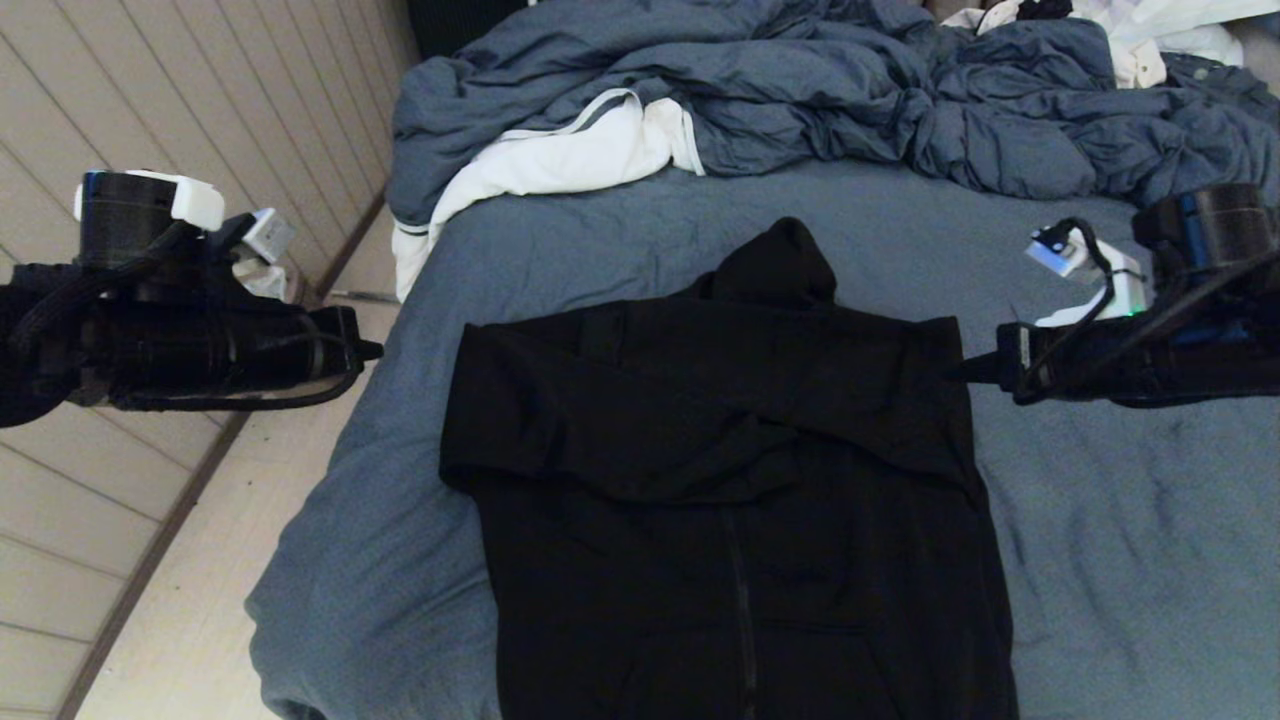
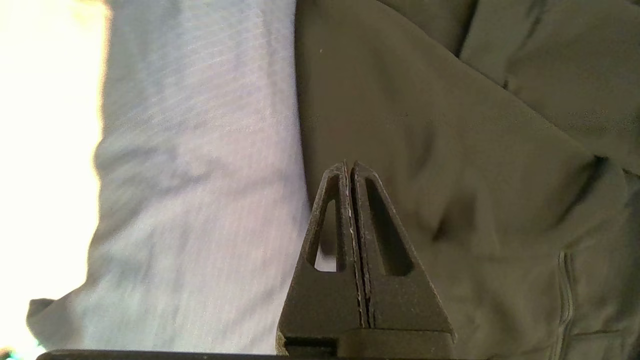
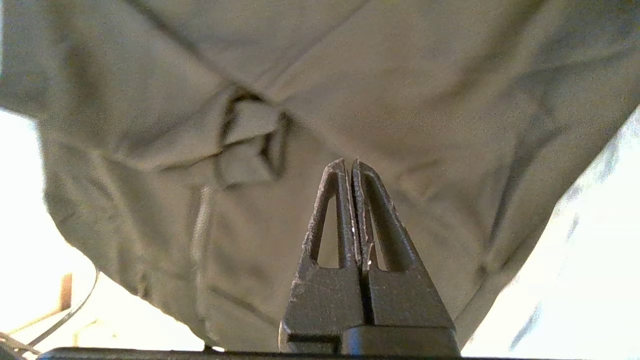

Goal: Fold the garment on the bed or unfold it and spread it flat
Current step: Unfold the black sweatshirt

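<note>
The black hoodie [image 1: 730, 470] lies front up on the blue-grey bed [image 1: 1100, 560], hood toward the far side and both sleeves folded across the chest. My left gripper [image 1: 370, 350] hovers off the bed's left edge, level with the hoodie's left shoulder, shut and holding nothing. In the left wrist view its tips [image 2: 349, 165] point at the hoodie's edge [image 2: 450, 150]. My right gripper [image 1: 960, 371] is shut and empty beside the right shoulder. In the right wrist view its tips [image 3: 349, 162] hang over the hoodie [image 3: 380, 100], near a sleeve cuff [image 3: 250, 145].
A rumpled blue-grey duvet [image 1: 800, 90] fills the far end of the bed, with a white cloth with grey trim [image 1: 560, 160] on its left and pale clothes [image 1: 1140, 35] at the far right. Wooden floor [image 1: 190, 560] runs along the left.
</note>
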Motion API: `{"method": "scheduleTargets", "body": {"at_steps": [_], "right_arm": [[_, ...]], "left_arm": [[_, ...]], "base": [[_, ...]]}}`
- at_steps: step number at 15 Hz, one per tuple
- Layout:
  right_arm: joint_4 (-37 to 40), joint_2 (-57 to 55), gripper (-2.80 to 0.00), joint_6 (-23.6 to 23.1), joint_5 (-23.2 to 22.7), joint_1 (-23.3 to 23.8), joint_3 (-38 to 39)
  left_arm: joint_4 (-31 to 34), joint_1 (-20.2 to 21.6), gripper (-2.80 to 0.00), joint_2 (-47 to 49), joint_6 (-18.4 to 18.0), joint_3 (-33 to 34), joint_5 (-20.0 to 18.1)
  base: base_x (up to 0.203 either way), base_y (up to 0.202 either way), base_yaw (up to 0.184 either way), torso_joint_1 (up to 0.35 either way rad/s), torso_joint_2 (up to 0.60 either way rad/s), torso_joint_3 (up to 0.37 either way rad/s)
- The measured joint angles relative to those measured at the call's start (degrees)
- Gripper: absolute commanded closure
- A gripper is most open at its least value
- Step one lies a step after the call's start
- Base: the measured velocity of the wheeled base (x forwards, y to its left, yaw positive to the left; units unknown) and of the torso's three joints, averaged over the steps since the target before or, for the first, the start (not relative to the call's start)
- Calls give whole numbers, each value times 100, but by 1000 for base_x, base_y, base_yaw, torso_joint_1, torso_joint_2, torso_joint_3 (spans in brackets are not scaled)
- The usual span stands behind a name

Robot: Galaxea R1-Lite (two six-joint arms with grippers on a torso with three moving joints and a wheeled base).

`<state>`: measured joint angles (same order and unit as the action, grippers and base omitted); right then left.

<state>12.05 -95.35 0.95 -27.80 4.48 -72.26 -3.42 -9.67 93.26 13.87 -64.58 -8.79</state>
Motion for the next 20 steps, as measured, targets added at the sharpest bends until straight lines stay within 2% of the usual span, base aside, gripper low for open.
{"method": "scheduleTargets", "body": {"at_steps": [2,5,9,11,14,17,20], "right_arm": [[-218,448,0,9,79,7,486],[-266,862,0,13,149,-24,1032],[-268,876,0,18,315,-565,1175],[-268,672,0,82,579,-1052,951],[-258,91,0,305,1392,-2083,152],[-104,-672,0,345,2172,-2989,-747],[304,-1284,0,244,2588,-3500,-1541]], "left_arm": [[-165,15,0,-443,7,606,244],[-233,61,0,-759,111,1274,260],[-243,-152,0,-769,355,1567,238],[-244,-319,0,-768,571,1690,243],[-340,-408,0,-765,972,1789,238],[-688,-422,0,-777,989,2112,254],[-1508,-435,0,-810,1041,2528,304]], "base": [[0,0,0,0,0,0],[0,0,0,0,0,0],[0,0,0,0,0,0],[0,0,0,0,0,0],[0,0,0,0,0,0],[0,0,0,0,0,0],[0,0,0,0,0,0]]}}
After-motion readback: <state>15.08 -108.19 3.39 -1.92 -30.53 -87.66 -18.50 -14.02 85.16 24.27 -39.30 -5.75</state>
